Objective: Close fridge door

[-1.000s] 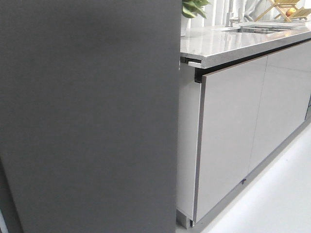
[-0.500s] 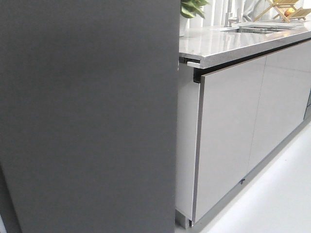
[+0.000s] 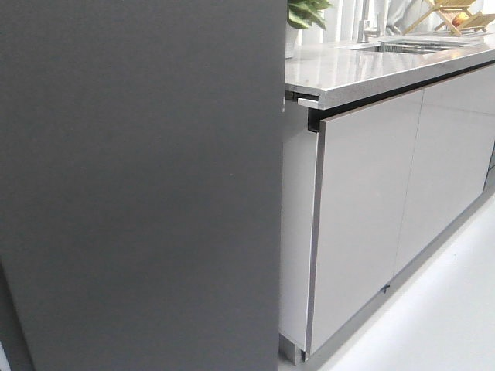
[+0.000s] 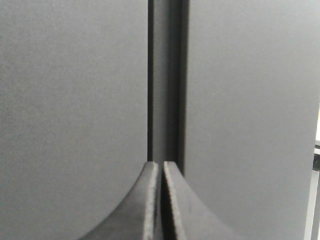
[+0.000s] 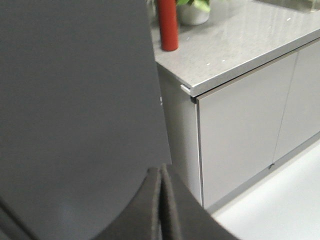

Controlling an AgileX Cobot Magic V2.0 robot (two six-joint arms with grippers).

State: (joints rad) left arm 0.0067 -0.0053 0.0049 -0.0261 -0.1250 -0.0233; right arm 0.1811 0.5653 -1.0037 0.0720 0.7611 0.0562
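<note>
A matte dark grey face (image 3: 139,185) fills the left half of the front view; I take it for the fridge door's outer side, and no white lining shows anywhere. The left wrist view holds two flat dark grey panels, one (image 4: 70,100) and the other (image 4: 250,100), parted by a narrow recessed seam (image 4: 167,80); which of them is the door I cannot tell. My left gripper (image 4: 161,164) is shut and empty, its tips close to that seam. My right gripper (image 5: 162,169) is also shut and empty, near the dark face (image 5: 75,100). Neither gripper shows in the front view.
Glossy light grey cabinet fronts (image 3: 363,216) under a speckled grey counter (image 3: 363,69) run off to the right of the dark face. On the counter stand a red cylinder (image 5: 167,25) and a potted plant (image 5: 192,11). Pale floor (image 3: 441,317) lies at the lower right.
The cabinets have slid a few pixels to the left in the front view over the first half second; since then nothing visibly moves.
</note>
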